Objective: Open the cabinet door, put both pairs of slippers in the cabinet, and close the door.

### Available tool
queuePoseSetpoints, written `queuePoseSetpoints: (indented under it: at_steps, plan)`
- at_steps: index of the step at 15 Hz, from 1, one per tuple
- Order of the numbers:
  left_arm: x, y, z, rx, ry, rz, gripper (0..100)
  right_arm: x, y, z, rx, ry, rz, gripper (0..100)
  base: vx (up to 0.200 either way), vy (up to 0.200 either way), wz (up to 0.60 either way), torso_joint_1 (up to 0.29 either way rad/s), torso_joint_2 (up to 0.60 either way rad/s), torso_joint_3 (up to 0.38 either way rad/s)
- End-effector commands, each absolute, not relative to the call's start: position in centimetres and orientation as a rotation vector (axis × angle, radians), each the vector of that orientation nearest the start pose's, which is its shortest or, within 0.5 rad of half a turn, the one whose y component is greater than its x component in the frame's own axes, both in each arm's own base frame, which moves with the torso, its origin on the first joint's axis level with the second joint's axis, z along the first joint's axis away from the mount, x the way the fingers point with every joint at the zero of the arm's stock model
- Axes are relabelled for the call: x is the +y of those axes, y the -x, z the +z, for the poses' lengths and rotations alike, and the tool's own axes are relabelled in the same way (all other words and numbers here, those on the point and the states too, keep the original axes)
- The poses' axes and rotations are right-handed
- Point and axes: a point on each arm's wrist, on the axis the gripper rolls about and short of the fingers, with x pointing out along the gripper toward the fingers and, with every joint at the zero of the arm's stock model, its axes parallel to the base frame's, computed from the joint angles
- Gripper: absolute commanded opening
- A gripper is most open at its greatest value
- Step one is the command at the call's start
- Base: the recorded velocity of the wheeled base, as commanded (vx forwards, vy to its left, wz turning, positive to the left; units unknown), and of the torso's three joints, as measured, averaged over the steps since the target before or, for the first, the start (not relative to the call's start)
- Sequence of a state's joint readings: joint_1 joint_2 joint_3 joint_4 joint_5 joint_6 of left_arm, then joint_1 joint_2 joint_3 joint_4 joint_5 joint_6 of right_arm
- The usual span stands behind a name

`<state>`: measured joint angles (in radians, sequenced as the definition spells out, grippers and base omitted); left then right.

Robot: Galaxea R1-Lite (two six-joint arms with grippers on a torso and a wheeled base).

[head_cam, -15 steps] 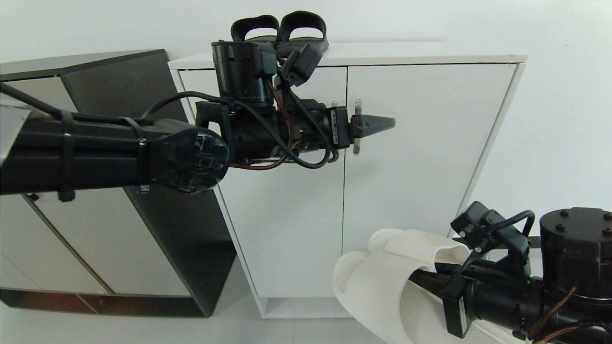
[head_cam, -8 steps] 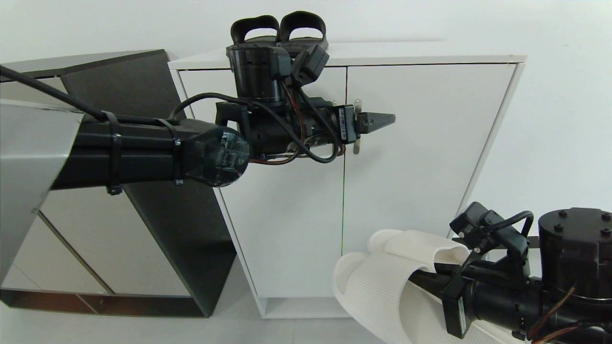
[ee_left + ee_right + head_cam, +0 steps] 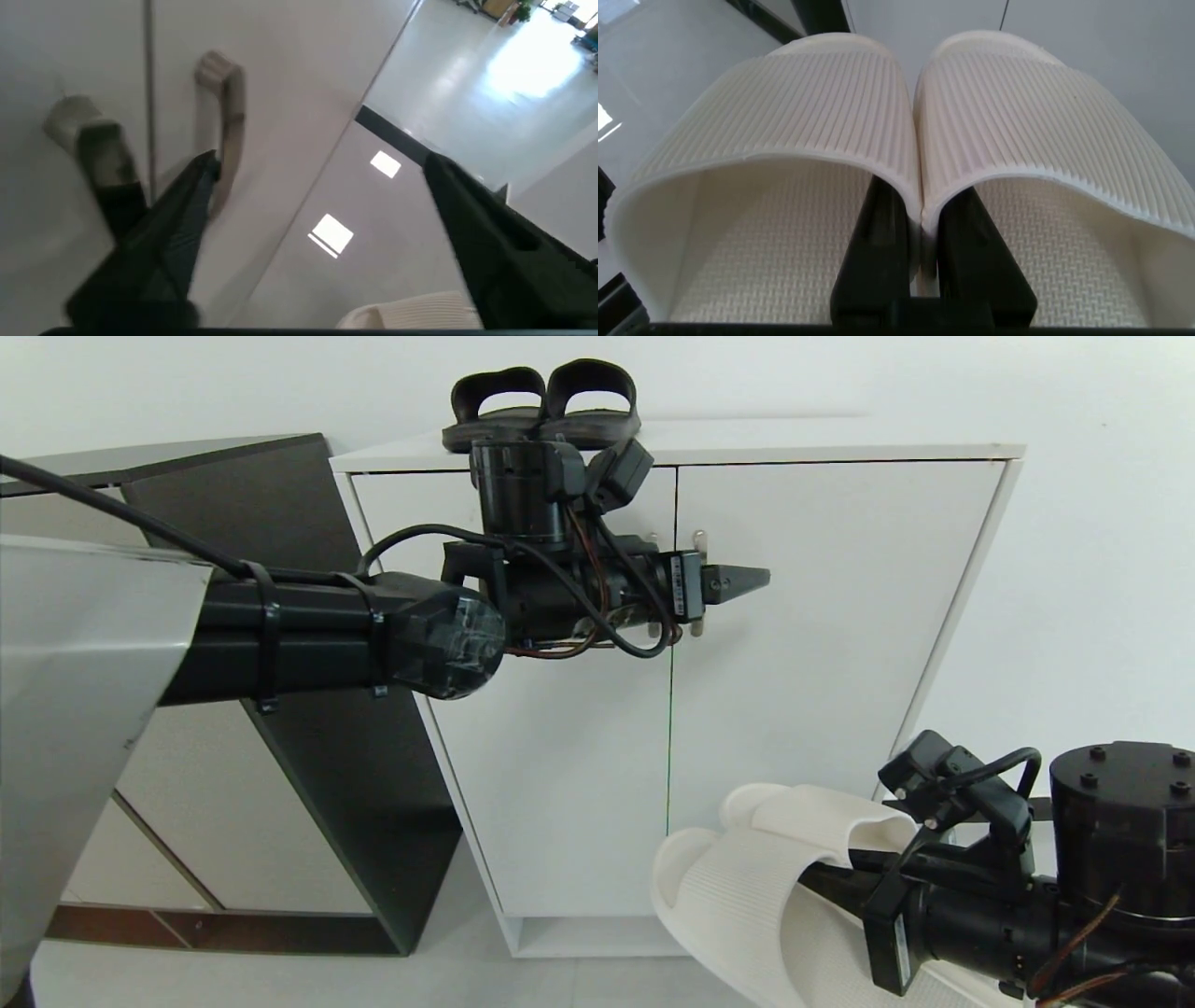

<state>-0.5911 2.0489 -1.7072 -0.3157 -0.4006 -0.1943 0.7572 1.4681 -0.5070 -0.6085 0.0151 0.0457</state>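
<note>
At the 12 o'clock edge of the head view, a pair of black open-toed rubber slippers [image 3: 546, 397] is seen resting side by side on the top of a white two-door wooden cabinet [image 3: 822, 644], near its left end. Both doors of this cabinet are shut, and a thin seam is seen between them. A slim upright metal handle [image 3: 231, 103] is fixed to the right door just beside the seam, and a matching second metal handle [image 3: 79, 126] is fixed to the left door.

The left gripper [image 3: 738, 581] is held level in front of the right door, pointing toward 3 o'clock, below and to the right of the black slippers. Its fingers [image 3: 163, 247] are spread wide apart, and one fingertip is placed just beside the right door's handle; whether it touches cannot be told.

At 5 o'clock a pair of white ribbed foam slippers [image 3: 747, 887] is held off the floor by the right gripper [image 3: 923, 252]. One finger is tucked under each strap, and the two adjoining inner walls are pinched together between them.

At 9 o'clock of the white cabinet, a dark slanted cabinet with glossy panels [image 3: 308, 513] is seen standing against it
</note>
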Motion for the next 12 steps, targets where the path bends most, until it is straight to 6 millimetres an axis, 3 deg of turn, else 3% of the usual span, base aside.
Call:
queuePoseSetpoints:
  at_steps: [1,8,12]
  plan:
    - [-24.6,-34.9,27.6,0.129,0.175,-0.989,0,15.7,-16.5,16.3,0.356,0.088,0.757,0,0.000,0.000,0.00,0.000,0.00,0.000]
    - [-24.4,-28.3,29.1,0.134,0.132,-1.081,0,14.6,-14.9,16.7,0.343,0.064,0.902,0,0.000,0.000,0.00,0.000,0.00,0.000]
    - [-23.4,-26.7,29.3,0.143,0.129,-1.087,0,14.3,-14.5,16.7,0.340,0.062,0.925,0,0.000,0.000,0.00,0.000,0.00,0.000]
